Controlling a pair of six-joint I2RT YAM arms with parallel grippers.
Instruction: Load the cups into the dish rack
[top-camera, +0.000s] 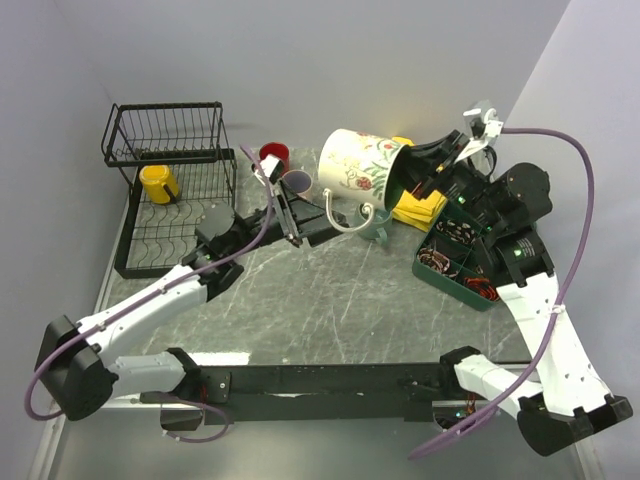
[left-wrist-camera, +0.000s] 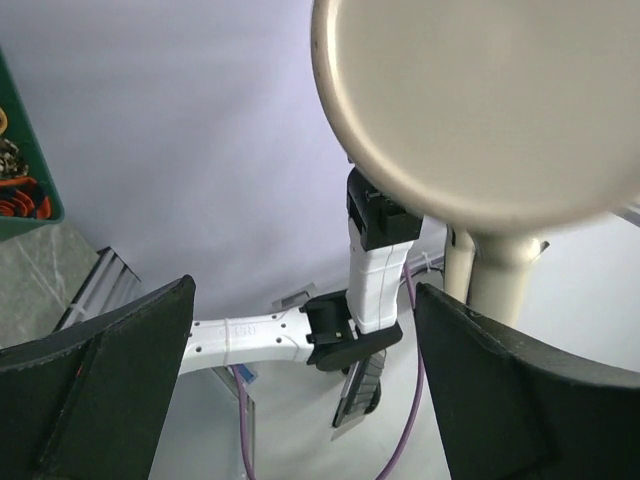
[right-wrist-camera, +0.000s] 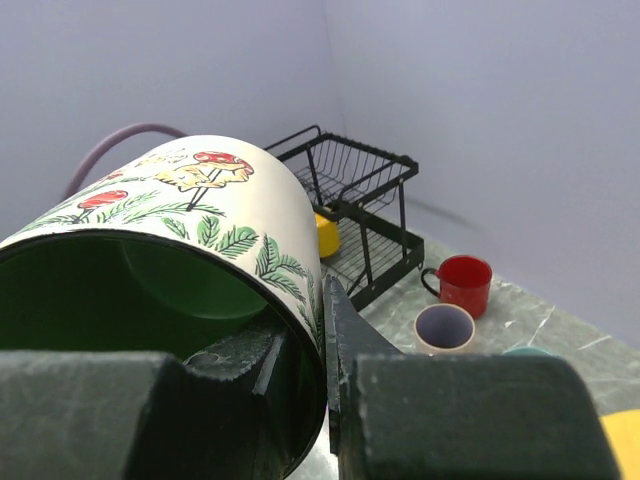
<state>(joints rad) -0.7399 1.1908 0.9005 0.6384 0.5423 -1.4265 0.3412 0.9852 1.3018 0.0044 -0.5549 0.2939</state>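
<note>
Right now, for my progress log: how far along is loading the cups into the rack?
Done: one yellow mug sits on the dish rack's lower tray. In hand: the right fingers clamp the rim of the raised cream floral mug. Left: the red mug, the purple-lined mug and a partly hidden teal one wait on the table; the left fingers are open.

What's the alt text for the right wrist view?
The right gripper pinches the rim of a cream mug with a green inside, held tipped on its side. Beyond it the black dish rack holds a yellow mug; a red mug and a beige mug stand on the table.
</note>
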